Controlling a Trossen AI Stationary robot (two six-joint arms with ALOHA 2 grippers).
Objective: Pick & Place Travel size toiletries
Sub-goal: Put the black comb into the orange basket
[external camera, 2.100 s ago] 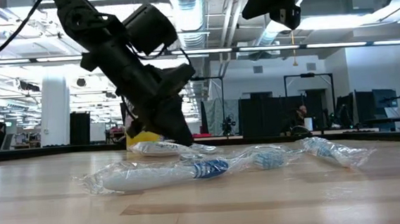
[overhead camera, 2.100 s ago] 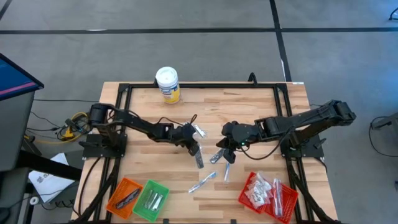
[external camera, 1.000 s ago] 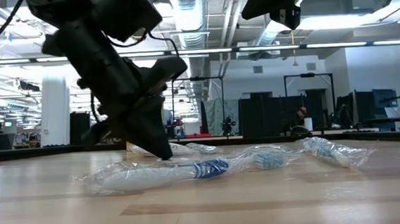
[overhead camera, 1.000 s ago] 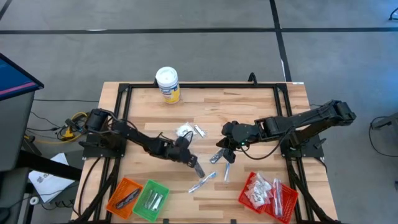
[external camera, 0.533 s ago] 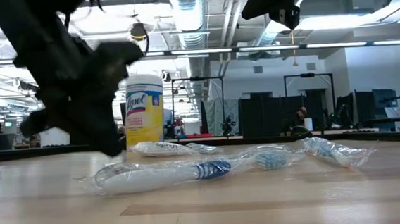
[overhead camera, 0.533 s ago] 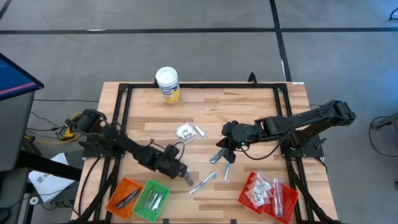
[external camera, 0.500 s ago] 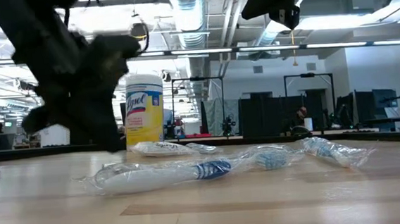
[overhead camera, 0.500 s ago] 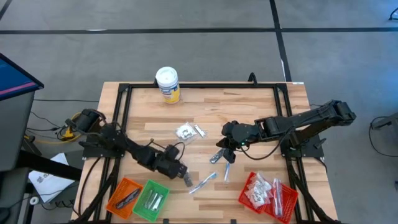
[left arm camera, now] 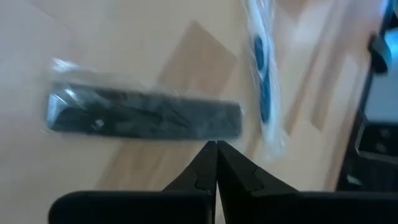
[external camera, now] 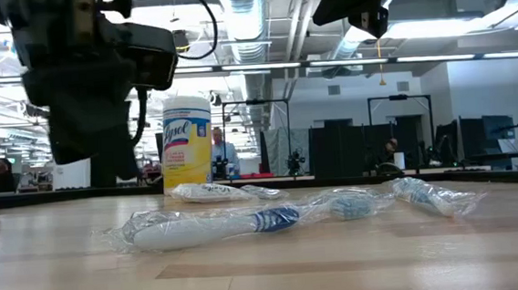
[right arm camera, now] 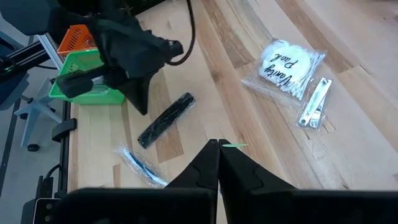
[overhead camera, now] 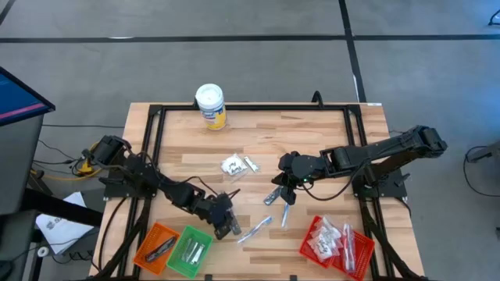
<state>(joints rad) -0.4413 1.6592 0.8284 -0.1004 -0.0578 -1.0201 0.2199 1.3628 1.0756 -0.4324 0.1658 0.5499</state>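
Your butcher-block table [overhead camera: 328,140] fronts an open workshop, where a person [external camera: 218,148] stands behind the yellow canister [external camera: 186,141]. Your left wrist view shows the dark wrapped comb [left arm camera: 144,118] lying just ahead of the left gripper [left arm camera: 216,149], whose fingers are pressed together; a wrapped toothbrush [left arm camera: 261,81] lies beyond. The right gripper [right arm camera: 219,147], likewise closed and empty, hovers with the sachet [right arm camera: 285,65] and clippers [right arm camera: 314,102] farther off. A second ago, the left gripper slid the comb along the table.

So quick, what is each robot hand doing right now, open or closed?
Left gripper: closed, holding nothing; the dark wrapped comb lies on the table.
Right gripper: closed, holding nothing.
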